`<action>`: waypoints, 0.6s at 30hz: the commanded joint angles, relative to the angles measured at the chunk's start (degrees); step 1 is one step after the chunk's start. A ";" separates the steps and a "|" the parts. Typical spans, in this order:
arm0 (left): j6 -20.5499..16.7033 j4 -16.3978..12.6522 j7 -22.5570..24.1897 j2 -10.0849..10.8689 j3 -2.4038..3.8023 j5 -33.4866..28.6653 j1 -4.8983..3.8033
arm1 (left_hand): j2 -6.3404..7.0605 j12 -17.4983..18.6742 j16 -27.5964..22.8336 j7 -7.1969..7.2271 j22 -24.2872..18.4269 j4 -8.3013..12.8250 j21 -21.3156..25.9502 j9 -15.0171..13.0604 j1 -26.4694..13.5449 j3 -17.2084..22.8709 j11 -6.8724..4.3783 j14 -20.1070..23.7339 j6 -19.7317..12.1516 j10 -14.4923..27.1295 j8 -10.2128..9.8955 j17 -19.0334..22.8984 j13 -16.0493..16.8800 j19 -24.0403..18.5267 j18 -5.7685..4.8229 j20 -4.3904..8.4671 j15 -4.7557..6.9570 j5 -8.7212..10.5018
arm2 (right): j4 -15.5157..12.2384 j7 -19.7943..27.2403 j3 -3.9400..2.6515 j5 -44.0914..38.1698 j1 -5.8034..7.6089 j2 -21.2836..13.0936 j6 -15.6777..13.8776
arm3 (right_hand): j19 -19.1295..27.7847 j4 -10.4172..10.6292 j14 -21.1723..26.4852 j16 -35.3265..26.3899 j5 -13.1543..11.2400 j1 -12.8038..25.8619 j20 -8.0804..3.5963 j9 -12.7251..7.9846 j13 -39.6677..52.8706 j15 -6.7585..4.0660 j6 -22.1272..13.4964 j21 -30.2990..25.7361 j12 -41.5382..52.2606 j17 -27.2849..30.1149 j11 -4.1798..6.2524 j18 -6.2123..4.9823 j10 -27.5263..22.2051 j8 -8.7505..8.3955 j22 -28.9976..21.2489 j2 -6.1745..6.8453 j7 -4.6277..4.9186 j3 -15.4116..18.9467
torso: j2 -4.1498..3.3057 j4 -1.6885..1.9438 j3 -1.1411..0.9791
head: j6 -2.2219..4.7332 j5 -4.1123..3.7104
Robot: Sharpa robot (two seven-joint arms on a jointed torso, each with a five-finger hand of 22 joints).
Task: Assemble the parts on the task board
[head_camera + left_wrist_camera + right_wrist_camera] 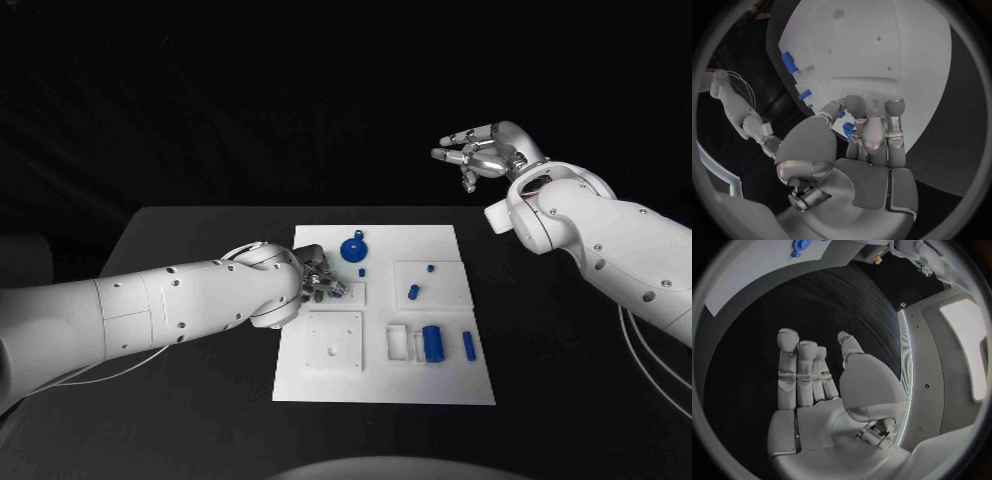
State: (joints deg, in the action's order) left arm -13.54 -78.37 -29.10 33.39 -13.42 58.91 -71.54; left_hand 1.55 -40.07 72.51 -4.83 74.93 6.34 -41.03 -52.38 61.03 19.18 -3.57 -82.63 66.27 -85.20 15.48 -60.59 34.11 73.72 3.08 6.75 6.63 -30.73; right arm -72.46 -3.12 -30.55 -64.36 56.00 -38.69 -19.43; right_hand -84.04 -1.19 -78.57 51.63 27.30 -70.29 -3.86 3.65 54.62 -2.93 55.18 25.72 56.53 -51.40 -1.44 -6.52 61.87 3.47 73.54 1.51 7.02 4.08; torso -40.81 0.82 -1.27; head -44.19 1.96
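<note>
Black bench (188, 225) carries white task board (387, 390) with blue parts (one round (353, 248)). Left robot hand (320, 280) on board, grasp unclear; right robot hand (479, 152) raised, fingers partly curled, empty.

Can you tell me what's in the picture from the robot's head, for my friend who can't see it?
The left robot hand reaches down onto a white board on a black table, its fingers at a small blue piece. More blue pieces lie on the board, including a round one and a cylinder. The right robot hand is raised beyond the table, holding nothing.
</note>
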 commanded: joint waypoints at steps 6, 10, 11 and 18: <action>1.64 0.32 0.37 -0.43 -0.13 1.19 0.20 | 0.34 -0.50 0.15 8.25 1.71 -1.86 0.01 -0.21 0.36 -1.16 -1.96 -0.13 7.64 -1.39 0.20 0.16 -0.21 0.07 0.29 -0.10 0.24 8.24 | -0.01 0.38 -0.02 -0.47 -0.05 0.10 0.68 | -2.48 0.02 -0.17 0.17 0.16 0.59 -0.24 0.09 -0.15 -0.12 0.34 0.10 -0.10 0.01 0.24 -1.03 -0.10 0.13 -0.13 -0.23 0.11 -0.42 | 0.01 -0.01 -0.04 | 0.07 -0.03; 2.08 0.73 0.19 -0.58 -0.12 1.20 0.19 | 0.84 -0.54 0.13 8.30 1.69 -4.23 0.24 -0.18 1.61 -2.60 -1.98 -0.11 7.74 -1.39 0.08 0.23 -0.30 0.07 0.15 -0.01 0.27 10.06 | 0.01 0.37 -0.02 -0.47 -0.06 0.10 0.70 | -2.48 0.02 -0.17 0.17 0.16 0.59 -0.24 0.09 -0.15 -0.12 0.34 0.10 -0.10 0.01 0.24 -1.03 -0.10 0.13 -0.13 -0.23 0.11 -0.42 | 0.00 -0.05 -0.05 | 0.06 -0.07; 2.20 0.85 0.14 -0.63 -0.12 1.21 0.19 | 0.89 -0.56 0.13 8.32 1.69 -4.73 0.28 -0.18 1.76 -2.95 -1.99 -0.11 7.80 -1.39 0.07 0.23 -0.31 0.08 0.13 0.00 0.27 11.50 | 0.01 0.37 -0.02 -0.47 -0.06 0.10 0.71 | -2.48 0.02 -0.17 0.17 0.16 0.59 -0.24 0.09 -0.15 -0.12 0.34 0.10 -0.10 0.01 0.24 -1.03 -0.10 0.13 -0.13 -0.23 0.11 -0.42 | 0.00 -0.05 -0.05 | 0.06 -0.07; 2.67 1.40 -0.03 -0.83 -0.12 1.20 0.19 | 1.21 -0.62 0.14 8.34 1.71 -6.27 0.40 -0.21 2.78 -3.86 -1.99 -0.10 7.90 -1.39 0.01 0.27 -0.37 0.13 0.09 0.00 0.26 12.52 | 0.02 0.37 -0.02 -0.47 -0.07 0.11 0.71 | -2.48 0.09 -0.19 0.16 0.17 0.68 -0.24 0.09 -0.15 -0.12 0.36 0.04 -0.08 0.02 0.24 -1.03 -0.03 0.14 -0.19 -0.20 0.11 -0.39 | 0.01 -0.03 -0.05 | 0.00 -0.13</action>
State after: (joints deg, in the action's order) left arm -12.40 -77.10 -29.12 32.71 -13.44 59.76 -71.51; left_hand 2.95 -40.51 72.51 3.18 74.92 0.43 -41.02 -52.67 63.14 15.42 -5.54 -82.82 74.32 -84.23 15.80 -60.41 33.80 73.72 3.09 6.75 6.67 -18.55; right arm -72.42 -3.10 -30.55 -64.37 55.97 -38.64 -19.40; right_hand -84.04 -1.19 -78.57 51.63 27.30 -70.05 -3.86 3.65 54.52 -2.93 55.18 25.72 56.53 -51.40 -1.44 -6.51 61.87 3.47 73.40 1.27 7.02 4.08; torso -40.81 0.79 -1.32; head -44.17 1.85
